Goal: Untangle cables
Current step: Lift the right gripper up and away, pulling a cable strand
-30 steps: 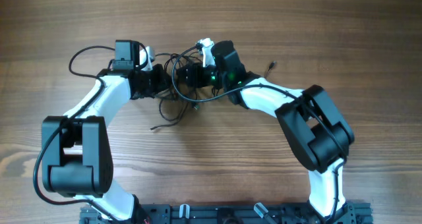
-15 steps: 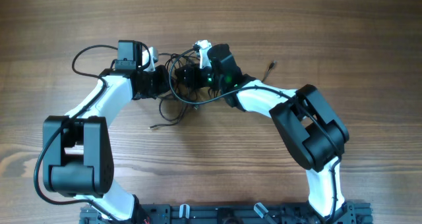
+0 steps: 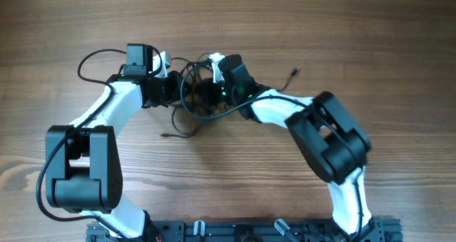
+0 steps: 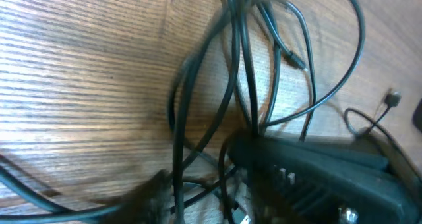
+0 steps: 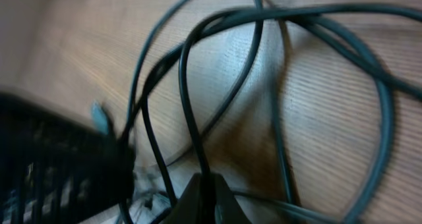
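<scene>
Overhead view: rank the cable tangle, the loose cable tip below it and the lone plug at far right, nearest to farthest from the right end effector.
1. Cable tangle: centre, right around the right end effector.
2. Loose cable tip: below and to the left.
3. Lone plug: far right, by itself.

Table (image 3: 356, 28): one, wooden, mid-brown, filling the whole view from above.
Grain: runs left to right, fine and close, with darker streaks and broader wavy figuring toward the far and near edges.
Finish: matte, with a pale sheen in the close views.
Light: even, from above; shadows soft and short.
Rail (image 3: 235, 233): black, with clamps, along the table's near edge.
</scene>
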Robot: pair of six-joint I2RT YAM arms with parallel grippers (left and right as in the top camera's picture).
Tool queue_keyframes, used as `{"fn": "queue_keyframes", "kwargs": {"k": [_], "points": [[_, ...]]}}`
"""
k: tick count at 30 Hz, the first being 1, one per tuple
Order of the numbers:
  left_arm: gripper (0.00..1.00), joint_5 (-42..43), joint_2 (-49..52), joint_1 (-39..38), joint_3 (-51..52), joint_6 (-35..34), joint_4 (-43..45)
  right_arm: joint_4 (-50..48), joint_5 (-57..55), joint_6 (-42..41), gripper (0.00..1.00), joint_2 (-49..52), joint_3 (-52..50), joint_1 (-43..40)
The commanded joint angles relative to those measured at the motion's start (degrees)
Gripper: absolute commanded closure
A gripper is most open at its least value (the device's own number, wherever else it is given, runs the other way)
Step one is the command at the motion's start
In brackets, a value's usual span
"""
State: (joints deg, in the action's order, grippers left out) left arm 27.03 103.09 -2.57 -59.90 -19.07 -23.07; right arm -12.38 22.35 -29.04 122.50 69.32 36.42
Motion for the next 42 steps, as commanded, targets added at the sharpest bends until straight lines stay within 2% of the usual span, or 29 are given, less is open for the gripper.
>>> {"fn": "queue_keyframes", "kwargs": {"k": [1, 3, 5, 8, 11, 13, 14, 15, 18, 26, 32, 36, 39, 42], "points": [[0.41, 7.85, -0.68, 4.37, -0.11, 0.61, 0.68, 9.01, 1.27, 6.64, 0.95, -12.76, 0.42, -0.13], [0.37, 15.04, -0.68, 6.36, -0.11, 0.57, 1.53, 15.23, 1.33, 6.99, 0.95, -19.41, 0.42, -0.17], [0.31, 17.62, -0.68, 7.26, -0.11, -1.92, 1.79, 18.45, 1.79, 9.25, 0.95, -24.57, 0.42, -0.17], [0.28, 23.04, -0.68, 7.23, -0.11, -2.38, 2.89, 21.9, 2.82, 11.1, 0.95, -30.4, 0.42, -0.13], [0.29, 22.14, -0.66, 7.23, -0.11, -2.34, 2.95, 23.26, 2.8, 11.82, 0.96, -34.49, 1.11, -0.17], [0.49, 20.63, -0.66, 7.17, -0.09, -2.32, 2.84, 24.72, 2.73, 12.81, 0.96, -36.87, 2.99, -0.17], [0.66, 20.02, -0.66, 7.17, -0.09, -2.34, 2.71, 25.53, 2.54, 13.73, 0.96, -37.77, 4.2, -0.17], [0.78, 19.1, -0.63, 7.02, -0.09, -2.32, 2.45, 26.34, 2.25, 14.64, 0.96, -38.49, 5.49, -0.17], [0.95, 14.05, -0.63, 5.81, -0.09, -2.32, 1.25, 26.53, 1.55, 15.93, 0.96, -40.0, 7.45, -0.17], [0.96, -3.1, -0.26, 1.7, -0.09, -2.36, -1.14, 23.39, -9.79, 26.08, 0.96, -47.15, 8.13, -0.17], [0.96, -4.85, 1.49, 1.66, -0.09, -2.36, -1.49, 21.09, -30.14, 40.87, 0.96, -49.99, 8.13, -0.17], [0.96, -6.8, 1.51, 1.7, -0.09, -2.36, -1.64, 20.2, -45.03, 44.5, 0.96, -49.96, 8.11, -0.22], [0.96, -6.84, 1.51, 1.7, -0.09, -2.36, -1.64, 19.63, -50.86, 45.64, 0.96, -49.99, 8.11, -1.22], [0.96, -8.59, 1.51, 1.7, -0.09, -2.38, -1.75, 19.45, -52.19, 46.77, 0.96, -49.96, 8.11, -3.3]]}}
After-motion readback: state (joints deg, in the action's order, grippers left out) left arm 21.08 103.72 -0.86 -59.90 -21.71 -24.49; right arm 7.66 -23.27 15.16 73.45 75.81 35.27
